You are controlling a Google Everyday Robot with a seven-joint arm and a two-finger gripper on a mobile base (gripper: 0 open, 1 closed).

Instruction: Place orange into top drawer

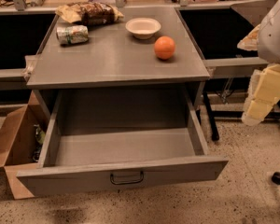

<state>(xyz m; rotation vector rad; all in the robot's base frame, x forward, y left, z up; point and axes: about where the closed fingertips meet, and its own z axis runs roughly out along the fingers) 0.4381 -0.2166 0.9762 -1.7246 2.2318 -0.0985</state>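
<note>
The orange [164,47] sits on the grey cabinet top [107,59], at its right side, just in front of and right of a white bowl [143,27]. The top drawer [123,171] is pulled fully out below the cabinet top, its inside bare, with a dark handle [126,178] at the centre of its front panel. My gripper [259,99], pale yellow below a white arm housing [275,31], hangs at the right edge of the view. It is off to the right of the cabinet, well clear of the orange and higher than the cabinet top.
A crumpled can [72,34] and a snack bag [89,13] lie at the back left of the cabinet top. A brown cardboard box [11,148] stands open on the floor left of the drawer. Dark desk legs [212,120] stand to the right of the cabinet.
</note>
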